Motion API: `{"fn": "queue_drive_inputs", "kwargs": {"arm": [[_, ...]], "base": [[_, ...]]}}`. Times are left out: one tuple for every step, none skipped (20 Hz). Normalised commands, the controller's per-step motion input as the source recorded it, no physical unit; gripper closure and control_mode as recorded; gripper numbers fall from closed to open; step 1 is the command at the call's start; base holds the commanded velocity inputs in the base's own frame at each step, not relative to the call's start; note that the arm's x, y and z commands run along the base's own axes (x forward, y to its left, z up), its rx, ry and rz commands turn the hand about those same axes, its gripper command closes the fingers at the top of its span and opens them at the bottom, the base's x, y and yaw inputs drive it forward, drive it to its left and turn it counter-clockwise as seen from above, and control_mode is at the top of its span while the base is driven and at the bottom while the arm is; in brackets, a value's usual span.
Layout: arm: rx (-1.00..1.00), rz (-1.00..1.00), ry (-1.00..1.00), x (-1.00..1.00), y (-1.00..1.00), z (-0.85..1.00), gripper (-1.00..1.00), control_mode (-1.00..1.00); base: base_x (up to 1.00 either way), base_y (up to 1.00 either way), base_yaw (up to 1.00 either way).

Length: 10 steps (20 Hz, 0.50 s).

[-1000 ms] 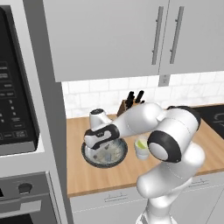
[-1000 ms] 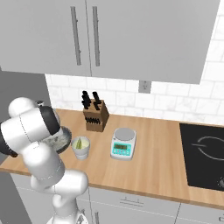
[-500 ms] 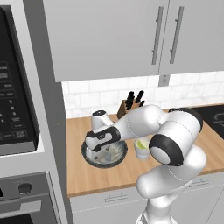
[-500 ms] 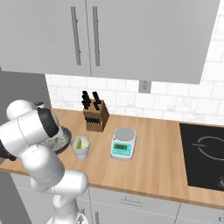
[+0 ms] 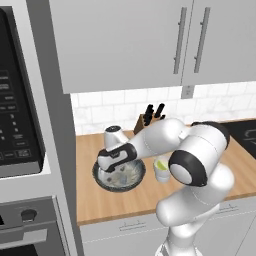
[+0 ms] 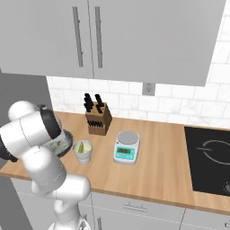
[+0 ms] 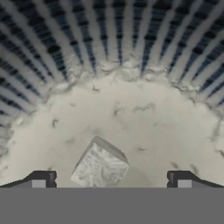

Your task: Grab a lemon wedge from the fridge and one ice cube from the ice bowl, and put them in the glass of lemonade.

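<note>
My gripper is down inside the ice bowl, jaws wide open. A pale translucent ice cube lies on the bowl's pale floor between the two fingertips, not touching either one. In the left base view the hand hangs over the dark speckled ice bowl on the wooden counter. The glass of lemonade stands just right of the bowl, with a yellow-green lemon wedge showing in the glass. The fridge is out of view.
A knife block stands at the tiled wall behind the glass, and a white-and-teal kitchen scale sits to its right. A black cooktop lies far right. A wall oven column borders the counter's left end.
The hand has sunk lower into the ice bowl. The jaws have stayed wide open.
</note>
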Motion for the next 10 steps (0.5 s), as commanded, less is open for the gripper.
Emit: {"fn": "queue_drive_inputs", "kwargs": {"arm": [[0.00, 0.00, -0.01, 0.00, 0.00, -0.75, -1.00, -1.00], [0.00, 0.00, 0.00, 0.00, 0.00, -0.78, -1.00, -1.00], [0.00, 0.00, 0.00, 0.00, 0.00, -0.65, -1.00, -1.00], [0.00, 0.00, 0.00, 0.00, 0.00, -0.43, -1.00, -1.00], [0.00, 0.00, 0.00, 0.00, 0.00, -0.27, -1.00, -1.00], [0.00, 0.00, 0.00, 0.00, 0.00, -0.16, -1.00, -1.00], [0.00, 0.00, 0.00, 0.00, 0.00, 0.00, -1.00, -1.00], [0.00, 0.00, 0.00, 0.10, 0.09, 0.00, -1.00, -1.00], [0.00, 0.00, 0.00, 0.28, 0.16, 0.00, -1.00, -1.00], [0.00, 0.00, 0.00, 0.30, 0.12, 0.00, -1.00, -1.00]], "base": [[0.00, 0.00, 0.00], [0.00, 0.00, 0.00], [0.00, 0.00, 0.00], [0.00, 0.00, 0.00], [0.00, 0.00, 0.00], [0.00, 0.00, 0.00], [0.00, 0.00, 0.00], [0.00, 0.00, 0.00], [0.00, 0.00, 0.00], [0.00, 0.00, 0.00]]}}
